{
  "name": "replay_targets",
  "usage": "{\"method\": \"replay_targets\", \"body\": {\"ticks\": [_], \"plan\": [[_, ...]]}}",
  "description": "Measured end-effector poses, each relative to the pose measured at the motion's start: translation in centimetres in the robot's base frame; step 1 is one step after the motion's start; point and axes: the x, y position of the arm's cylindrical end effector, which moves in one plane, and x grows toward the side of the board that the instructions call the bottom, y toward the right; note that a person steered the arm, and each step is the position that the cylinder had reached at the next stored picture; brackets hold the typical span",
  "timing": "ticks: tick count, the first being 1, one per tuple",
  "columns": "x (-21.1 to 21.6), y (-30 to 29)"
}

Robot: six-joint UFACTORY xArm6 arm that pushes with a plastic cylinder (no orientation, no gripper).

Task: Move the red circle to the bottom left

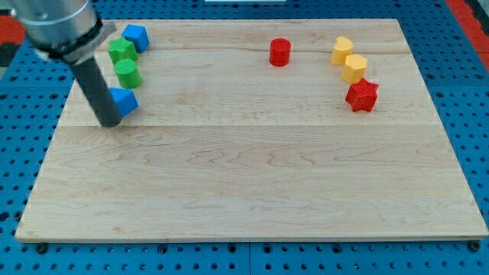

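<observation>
The red circle (280, 52) is a small red cylinder standing near the view's top, a little right of the middle of the wooden board (252, 183). My tip (111, 122) rests on the board at the view's left, touching or just beside the left side of a blue block (123, 100). The red circle is far to the right of my tip.
A green star-like block (121, 52), a green cylinder (127, 73) and a second blue block (135, 37) cluster at the top left. Two yellow blocks (342, 50) (354, 68) and a red star-shaped block (362, 95) sit at the top right.
</observation>
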Motion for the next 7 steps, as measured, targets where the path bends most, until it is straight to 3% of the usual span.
{"method": "replay_targets", "body": {"ticks": [1, 2, 3, 4, 5, 6, 7], "plan": [[-2.4, 0.3], [1.2, 9.1], [-7.5, 17.0], [-14.5, 17.2], [-16.8, 23.8], [-16.0, 29.2], [-12.4, 28.9]]}}
